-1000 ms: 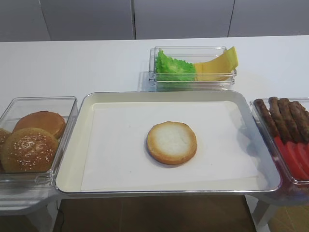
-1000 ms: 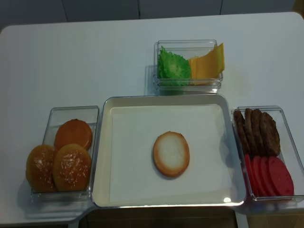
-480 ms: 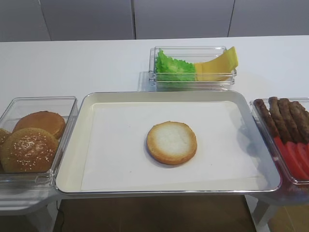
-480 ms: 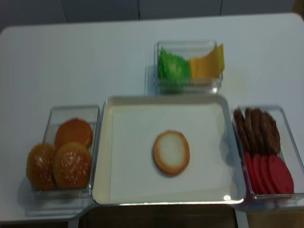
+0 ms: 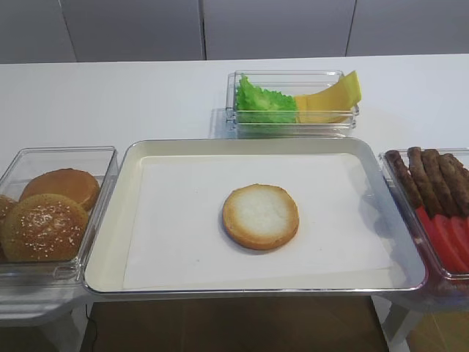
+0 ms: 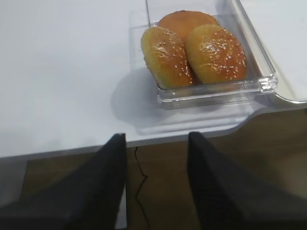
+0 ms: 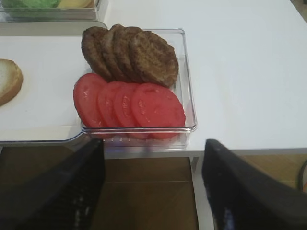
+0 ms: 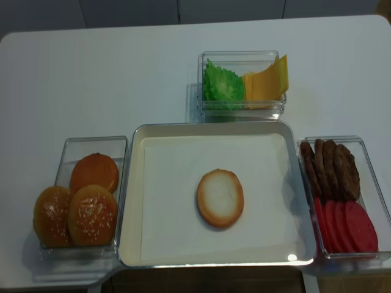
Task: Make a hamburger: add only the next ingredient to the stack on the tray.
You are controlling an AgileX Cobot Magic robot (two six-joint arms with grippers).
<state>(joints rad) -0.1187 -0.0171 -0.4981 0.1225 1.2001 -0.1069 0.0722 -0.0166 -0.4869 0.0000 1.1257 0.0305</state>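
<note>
A flat bun half (image 5: 261,215), pale cut face up with a golden rim, lies alone near the middle of the paper-lined metal tray (image 5: 129,213); it is the whole stack (image 8: 220,198). Its edge also shows in the right wrist view as the bun half (image 7: 8,79). Neither gripper appears in the exterior views. My left gripper (image 6: 156,138) hangs open below the table's front edge, short of the bun container. My right gripper (image 7: 154,143) is open too, below the edge in front of the tomato and patty container. Nothing sits between either pair of fingers.
A clear container (image 5: 58,158) left of the tray holds sesame-seeded buns (image 6: 215,52) and one smooth bun (image 5: 62,185). On the right, another holds patties (image 7: 139,52) and tomato slices (image 7: 129,103). Behind the tray stand lettuce (image 5: 264,101) and cheese (image 5: 330,99).
</note>
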